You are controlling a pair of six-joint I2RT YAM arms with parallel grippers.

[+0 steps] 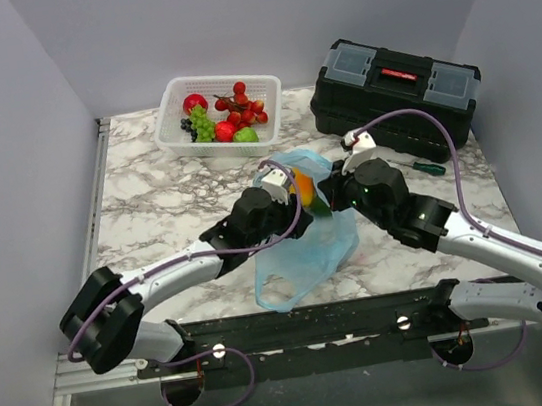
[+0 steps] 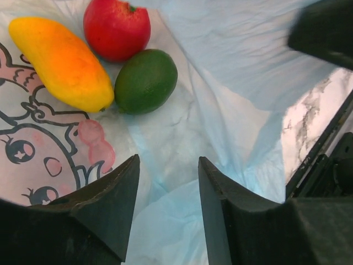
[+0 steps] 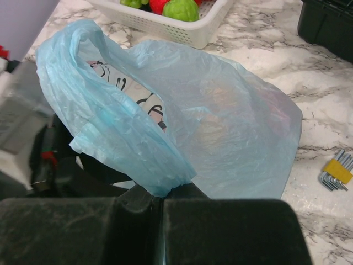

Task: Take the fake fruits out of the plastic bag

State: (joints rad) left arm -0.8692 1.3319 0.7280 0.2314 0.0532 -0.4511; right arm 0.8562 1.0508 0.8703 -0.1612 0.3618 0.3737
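Marbled tabletop (image 1: 149, 195) carries the plastic bag (image 1: 308, 248) at its centre, between both arms. The right gripper (image 3: 160, 200) is clamped on the blue film, apparently at the rim. The left gripper (image 2: 168, 165) hangs inside with jaws apart and empty, near the yellow-orange piece (image 2: 63, 61), red apple (image 2: 116, 27) and dark green piece (image 2: 145, 81) lying in the bag.

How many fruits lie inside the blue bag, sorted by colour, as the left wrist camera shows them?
red apple: 1
yellow-orange piece: 1
dark green piece: 1
Total: 3 fruits visible in the plastic bag
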